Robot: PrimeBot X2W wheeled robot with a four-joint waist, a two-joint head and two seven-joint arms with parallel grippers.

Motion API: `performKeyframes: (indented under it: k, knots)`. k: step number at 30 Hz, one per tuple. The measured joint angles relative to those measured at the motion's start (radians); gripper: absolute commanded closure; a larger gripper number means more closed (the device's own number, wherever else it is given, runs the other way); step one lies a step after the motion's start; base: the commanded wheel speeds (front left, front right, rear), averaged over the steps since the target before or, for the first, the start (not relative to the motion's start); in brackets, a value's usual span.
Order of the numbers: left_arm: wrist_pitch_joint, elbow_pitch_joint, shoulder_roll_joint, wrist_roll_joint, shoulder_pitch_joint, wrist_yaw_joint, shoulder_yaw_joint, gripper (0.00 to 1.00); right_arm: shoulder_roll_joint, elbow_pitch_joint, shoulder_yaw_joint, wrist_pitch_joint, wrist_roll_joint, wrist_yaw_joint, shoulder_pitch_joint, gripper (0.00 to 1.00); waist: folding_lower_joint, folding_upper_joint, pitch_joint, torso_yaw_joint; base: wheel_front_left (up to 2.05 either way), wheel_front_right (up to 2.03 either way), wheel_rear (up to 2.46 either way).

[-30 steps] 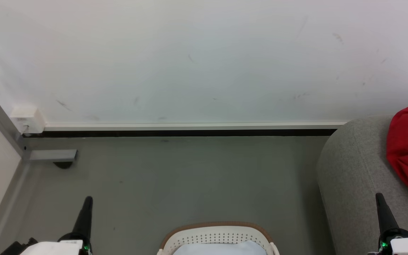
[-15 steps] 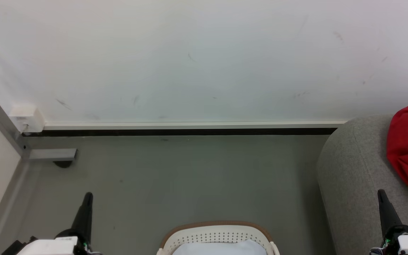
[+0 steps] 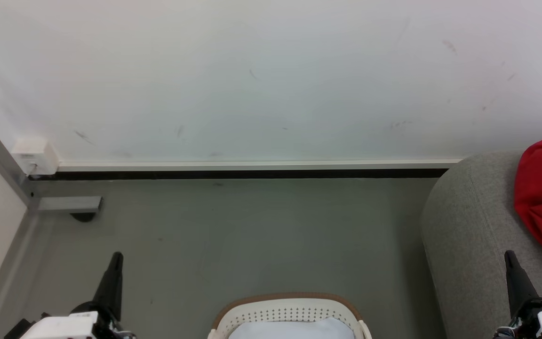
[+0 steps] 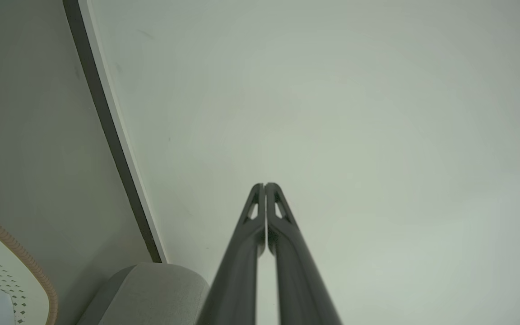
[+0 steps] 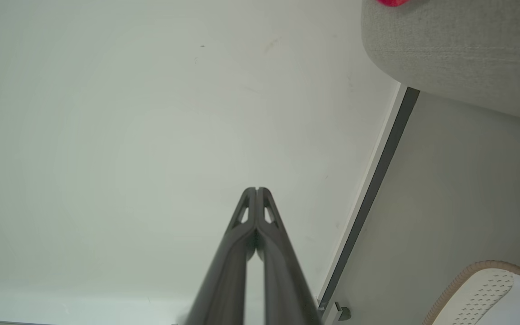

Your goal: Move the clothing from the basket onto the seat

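Red clothing [image 3: 541, 197] lies bunched on the grey seat [image 3: 468, 226], right of and beyond the basket [image 3: 290, 311], white tag uppermost. Pale blue fabric [image 3: 290, 329] sits inside the basket. Left claw [image 3: 117, 256], left of the basket: fingers pressed together, empty. Right claw [image 3: 510, 254], right of the basket: same.

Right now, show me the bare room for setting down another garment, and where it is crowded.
Free: the grey strip of the seat between its rounded left edge and the red clothing; also the floor between the basket and the wall. Crowded: the seat's right side, under the clothing, with the right gripper on its near side.
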Motion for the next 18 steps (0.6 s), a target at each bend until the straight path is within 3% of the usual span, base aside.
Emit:
performKeyframes:
  k: [18]
  knots:
    - [0.0,0.0,0.0,0.0,0.0,0.0,0.0,1.0,0.001,0.0,-0.003,0.003,0.0,0.0,0.0,1.0,0.0,0.0,0.0,0.0,0.0,0.0,0.0]
